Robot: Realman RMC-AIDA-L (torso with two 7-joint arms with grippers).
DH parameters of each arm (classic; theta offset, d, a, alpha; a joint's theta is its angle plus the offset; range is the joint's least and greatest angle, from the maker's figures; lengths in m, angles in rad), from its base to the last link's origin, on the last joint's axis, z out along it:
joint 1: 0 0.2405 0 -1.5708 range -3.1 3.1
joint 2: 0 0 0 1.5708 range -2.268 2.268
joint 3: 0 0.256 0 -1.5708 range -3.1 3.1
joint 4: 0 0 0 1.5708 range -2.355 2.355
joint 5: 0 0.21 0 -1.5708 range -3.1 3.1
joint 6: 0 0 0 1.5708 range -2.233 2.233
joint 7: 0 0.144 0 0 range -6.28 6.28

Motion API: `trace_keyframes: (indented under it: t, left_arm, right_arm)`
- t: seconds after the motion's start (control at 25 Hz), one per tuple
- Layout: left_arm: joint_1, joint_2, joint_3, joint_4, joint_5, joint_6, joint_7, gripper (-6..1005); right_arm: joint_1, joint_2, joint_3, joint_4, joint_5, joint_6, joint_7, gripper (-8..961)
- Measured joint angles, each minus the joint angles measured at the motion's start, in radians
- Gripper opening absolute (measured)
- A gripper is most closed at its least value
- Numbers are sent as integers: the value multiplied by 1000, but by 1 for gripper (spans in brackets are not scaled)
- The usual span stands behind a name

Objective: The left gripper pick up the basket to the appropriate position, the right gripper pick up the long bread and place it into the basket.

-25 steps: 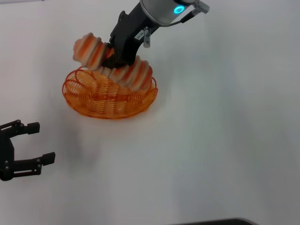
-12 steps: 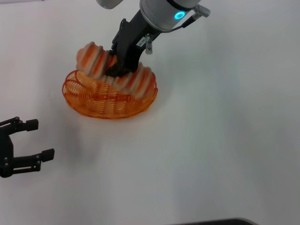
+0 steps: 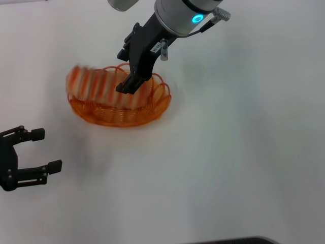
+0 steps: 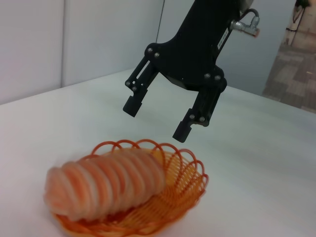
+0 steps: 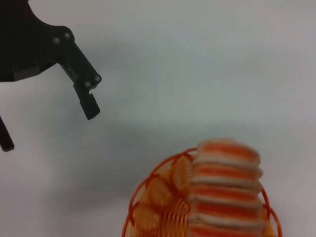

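Note:
The orange wire basket [image 3: 122, 114] stands on the white table at the upper left. The striped long bread [image 3: 99, 85] lies in it, blurred, with one end over the basket's left rim. It also shows in the left wrist view [image 4: 103, 182] and in the right wrist view [image 5: 227, 187], resting in the basket [image 4: 193, 174] [image 5: 158, 197]. My right gripper [image 3: 122, 72] [image 4: 155, 123] hangs open and empty just above the bread's right end. My left gripper [image 3: 48, 150] [image 5: 47, 126] is open and empty at the lower left, well clear of the basket.
The white table [image 3: 228, 152] stretches bare to the right of and in front of the basket. A dark edge [image 3: 228, 240] shows at the bottom of the head view. Pale walls [image 4: 98, 39] stand behind the table in the left wrist view.
My right gripper has opened and let go of the long bread, which has dropped into the basket and shifted left. The left gripper has barely moved.

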State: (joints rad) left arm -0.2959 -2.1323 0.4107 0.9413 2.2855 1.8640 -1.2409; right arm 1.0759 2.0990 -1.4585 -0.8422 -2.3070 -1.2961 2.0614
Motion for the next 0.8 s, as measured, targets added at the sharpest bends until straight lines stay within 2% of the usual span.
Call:
trace_keyframes:
  t: [0.08,0.28,0.36,0.52,0.8]
  left_arm:
    - [0,0,-1,-1,0,-4,0,887]
    - [-4,0,-2,-10,0,-16,0,887]
    - [-6,0,-2,-13,0,-23,0,886]
    - [-12,0,-3,-24,0,-30,0,885]
    - [-13,-1,0,-39,5,-51,3,886]
  right_arm:
    - [-1,0,1,0,-2,0,0,780]
    - [-21,-4,19,-3,25,24,-2,804]
    - [-54,-7,46,-12,84,42,-26,809]
    - [-157,-10,141,-37,244,39,-133,809]
    - [-380,-13,306,-40,472,-118,-320,810]
